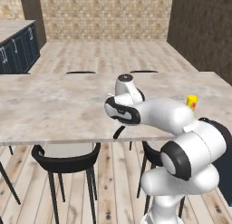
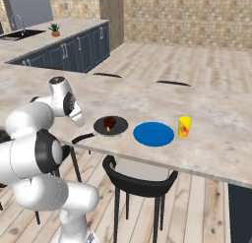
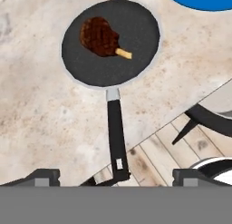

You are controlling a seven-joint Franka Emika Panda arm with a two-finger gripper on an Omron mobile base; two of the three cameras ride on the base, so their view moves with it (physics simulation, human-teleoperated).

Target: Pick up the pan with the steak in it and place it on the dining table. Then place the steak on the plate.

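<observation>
Resting near the edge of the dining table (image 2: 211, 114), the pan (image 2: 111, 125) holds the steak (image 2: 110, 122) on its floor, toward the side away from the handle. The handle juts out past the table edge over a black chair (image 2: 140, 183). A blue plate (image 2: 154, 134) sits just beside the pan, and a yellow cup (image 2: 184, 126) stands beyond it. The gripper (image 3: 115, 175) hovers above the handle's end with its fingers spread wide, touching nothing. Pan placement looks complete; the steak transfer remains. Risks, in my judgement: a descent straight down from here would strike the overhanging handle and tip or drag the pan off the edge. The steak is small, so a misjudged grasp could push it against the rim.
</observation>
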